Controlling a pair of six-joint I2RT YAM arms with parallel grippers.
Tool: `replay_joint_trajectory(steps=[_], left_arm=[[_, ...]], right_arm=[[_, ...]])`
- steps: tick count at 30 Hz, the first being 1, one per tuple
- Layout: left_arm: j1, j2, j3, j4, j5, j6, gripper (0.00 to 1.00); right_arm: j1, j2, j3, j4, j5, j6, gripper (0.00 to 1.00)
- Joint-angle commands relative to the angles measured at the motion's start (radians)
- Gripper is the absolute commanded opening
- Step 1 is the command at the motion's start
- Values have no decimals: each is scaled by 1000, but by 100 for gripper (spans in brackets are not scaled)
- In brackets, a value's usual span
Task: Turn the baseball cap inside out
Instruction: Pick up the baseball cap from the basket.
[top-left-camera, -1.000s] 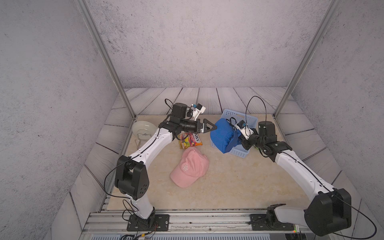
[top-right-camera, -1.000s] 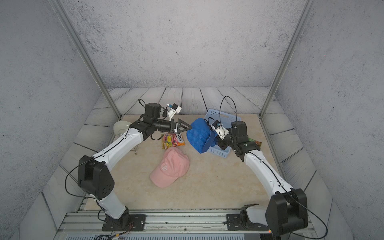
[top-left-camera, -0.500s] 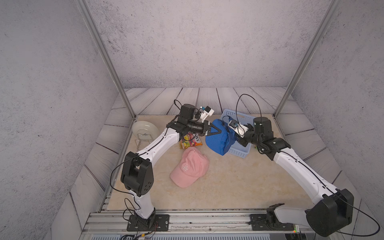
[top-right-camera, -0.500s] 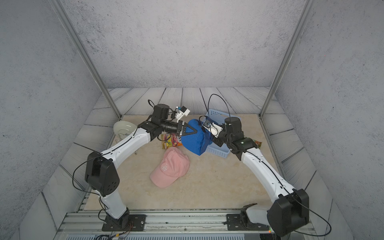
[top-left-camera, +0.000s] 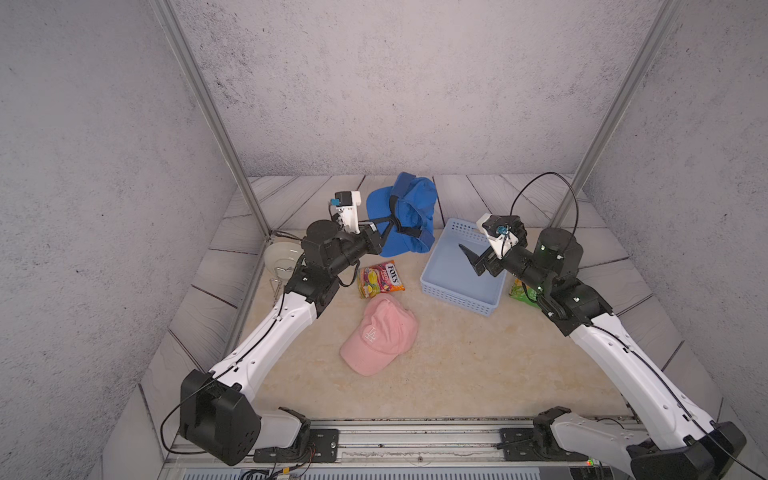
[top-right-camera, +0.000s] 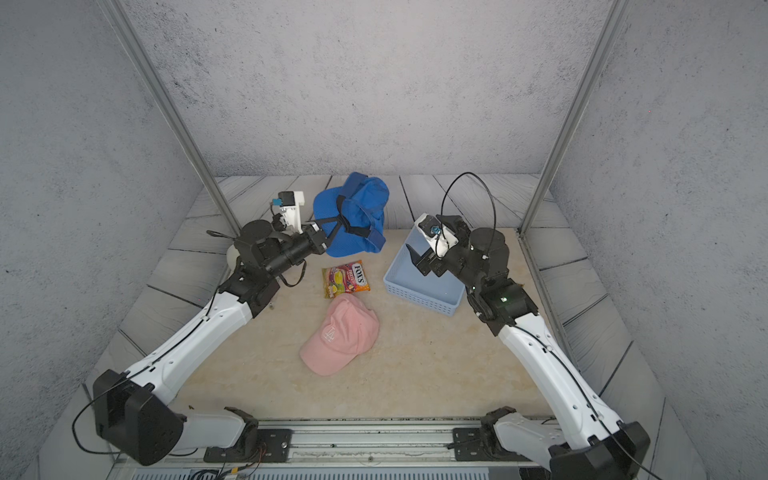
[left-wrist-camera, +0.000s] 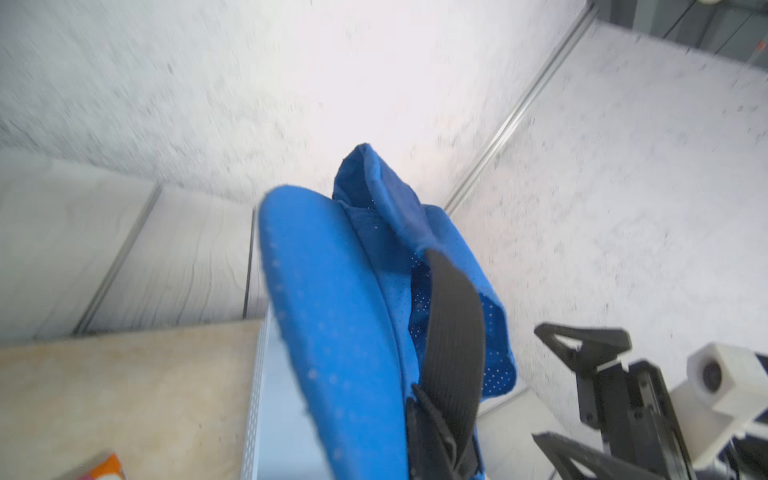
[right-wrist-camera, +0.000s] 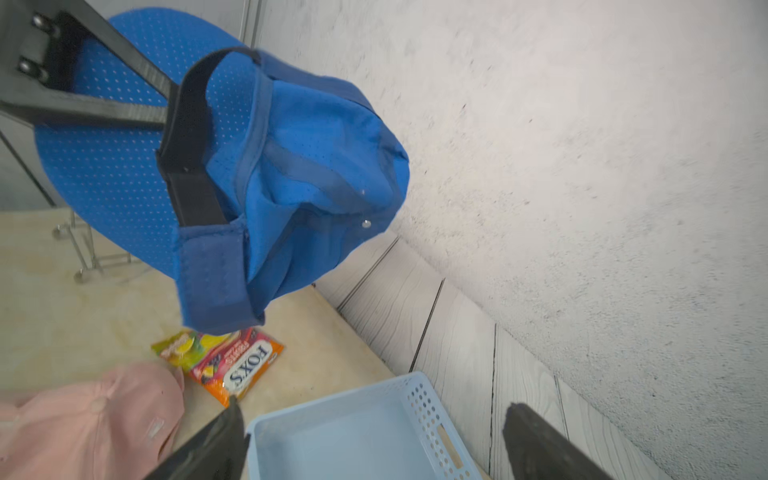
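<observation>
The beige surface (top-left-camera: 478, 365) fills the floor of the cell, and both arms are up over its far half. The left arm (top-left-camera: 270, 332) reaches in from its side, the right arm (top-left-camera: 623, 353) from the opposite side, and they are well apart.

Under the right arm sits the pale blue basket (top-left-camera: 457, 297), flat on the surface, with nothing lying inside.

Now the one to watch: the blue cap (top-left-camera: 409, 208) is off the surface, hanging in the air at the back, just beyond the basket's far corner. Both top views show it dangling there (top-right-camera: 361, 199). The left hand (top-left-camera: 386, 227) has its fingers pressed together on the cap's black strap (right-wrist-camera: 187, 137), and that pinch carries the whole cap. From the right wrist you can see the perforated brim behind the strap and taped seams running across the bulging crown (right-wrist-camera: 299, 166). The dark blue closure flap hangs lowest.

The pink cap (top-left-camera: 380, 336) lies crown-up in the middle of the surface, logo showing, with nothing gripping it.

A pale round dish (top-left-camera: 280, 257) stands at the edge of the surface beside the left arm.

The right hand (right-wrist-camera: 372, 415) is spread wide and empty, hovering over the basket, clear of the blue cap.

A bright candy bag (top-left-camera: 380, 278) lies flat between the two caps, just touching the pink one's crown. A small green packet (top-left-camera: 521, 293) peeks out beside the basket, partly hidden by the right arm.
</observation>
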Motion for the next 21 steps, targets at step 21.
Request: replay_joint_trajectory(steps=[21], left_arm=[[-23,78,-20,403,-128,-484,0]], right_arm=[[189,284,-92,817,269,44,100]])
